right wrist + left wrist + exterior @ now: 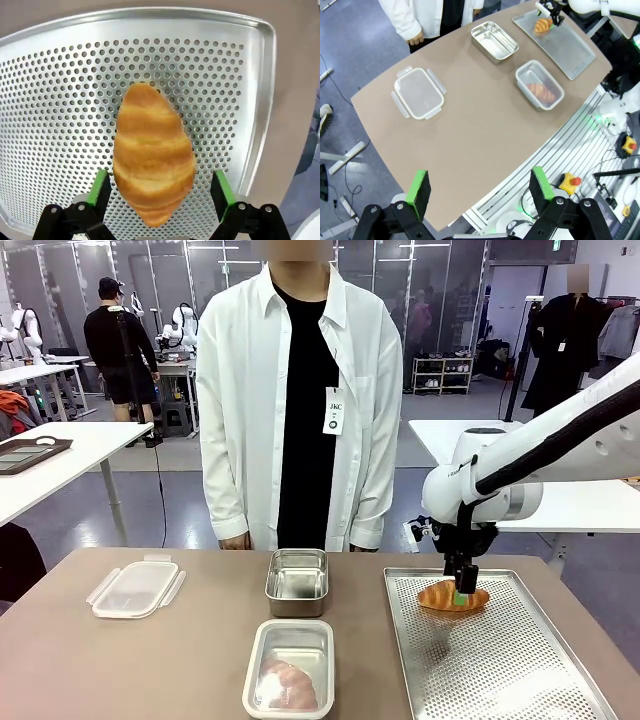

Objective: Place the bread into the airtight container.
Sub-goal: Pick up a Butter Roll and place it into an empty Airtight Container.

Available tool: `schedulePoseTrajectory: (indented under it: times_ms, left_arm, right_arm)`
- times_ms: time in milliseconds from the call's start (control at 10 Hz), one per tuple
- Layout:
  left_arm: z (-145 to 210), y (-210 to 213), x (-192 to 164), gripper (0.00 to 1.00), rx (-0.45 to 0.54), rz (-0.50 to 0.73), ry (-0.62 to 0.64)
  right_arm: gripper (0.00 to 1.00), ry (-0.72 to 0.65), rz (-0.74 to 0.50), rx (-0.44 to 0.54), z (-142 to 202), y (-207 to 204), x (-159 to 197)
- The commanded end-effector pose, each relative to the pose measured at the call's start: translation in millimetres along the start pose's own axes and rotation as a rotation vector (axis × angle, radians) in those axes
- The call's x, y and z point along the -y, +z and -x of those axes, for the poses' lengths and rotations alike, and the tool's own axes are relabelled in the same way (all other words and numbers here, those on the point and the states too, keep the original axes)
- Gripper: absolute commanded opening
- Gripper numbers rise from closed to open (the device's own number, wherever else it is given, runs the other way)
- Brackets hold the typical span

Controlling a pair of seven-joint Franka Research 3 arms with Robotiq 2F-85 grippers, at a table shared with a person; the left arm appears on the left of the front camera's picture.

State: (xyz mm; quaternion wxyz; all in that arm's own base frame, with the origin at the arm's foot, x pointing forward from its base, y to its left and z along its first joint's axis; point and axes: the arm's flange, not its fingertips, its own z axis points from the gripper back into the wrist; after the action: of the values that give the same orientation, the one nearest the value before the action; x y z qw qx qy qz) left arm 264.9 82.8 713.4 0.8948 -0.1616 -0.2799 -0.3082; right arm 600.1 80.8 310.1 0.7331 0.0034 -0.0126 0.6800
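Note:
The bread, a golden croissant [453, 597], lies at the far end of a perforated metal tray [500, 660] on the right. My right gripper [461, 592] is down on it, open, with one green pad on each side of the croissant [152, 160] in the right wrist view. An empty steel container [271, 582] stands at the table's middle. My left gripper [479, 182] hangs open and empty high above the table's near edge. From there the croissant [542, 25] and the right gripper [551, 14] show far off.
A second container [252, 665] near the front edge holds another croissant. A clear clip lid [135, 588] lies at the left. A person in a white shirt stands at the far side, hands at the table edge.

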Motion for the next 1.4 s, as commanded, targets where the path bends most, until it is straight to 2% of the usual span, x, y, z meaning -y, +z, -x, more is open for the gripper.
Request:
schedulePoseTrajectory:
  times_ms: [0, 400, 500, 600, 700, 800, 900, 1100, 1300]
  left_arm:
    - [-1, 2, 0, 1.00, 0.000, 0.007, -0.017]
    - [-1, 2, 0, 1.00, 0.000, 0.007, -0.017]
    - [-1, 2, 0, 1.00, 0.000, 0.007, -0.017]
    - [-1, 2, 0, 1.00, 0.000, 0.007, -0.017]
    - [-1, 2, 0, 1.00, 0.000, 0.007, -0.017]
    - [-1, 2, 0, 1.00, 0.000, 0.007, -0.017]
    - [-1, 2, 0, 1.00, 0.000, 0.007, -0.017]
    - [-1, 2, 0, 1.00, 0.000, 0.007, -0.017]
    - [-1, 2, 0, 1.00, 0.000, 0.007, -0.017]
  right_arm:
    - [1.00, -0.052, -0.007, -0.009, -1, -13, 4]
    - [1.00, -0.048, -0.028, 0.001, -1, -20, 7]
    - [0.80, -0.052, -0.031, 0.004, 0, -19, 8]
    - [0.80, -0.053, -0.035, 0.003, 1, -18, 8]
    - [0.60, -0.061, -0.041, -0.005, 0, -17, 9]
    - [0.78, -0.075, -0.042, 0.005, 0, -14, 9]
    - [0.40, -0.078, -0.048, 0.008, 0, -7, 8]
    - [0.40, -0.086, -0.070, 0.011, 0, 26, 2]
    - [0.40, -0.105, -0.065, -0.027, -4, 64, -7]
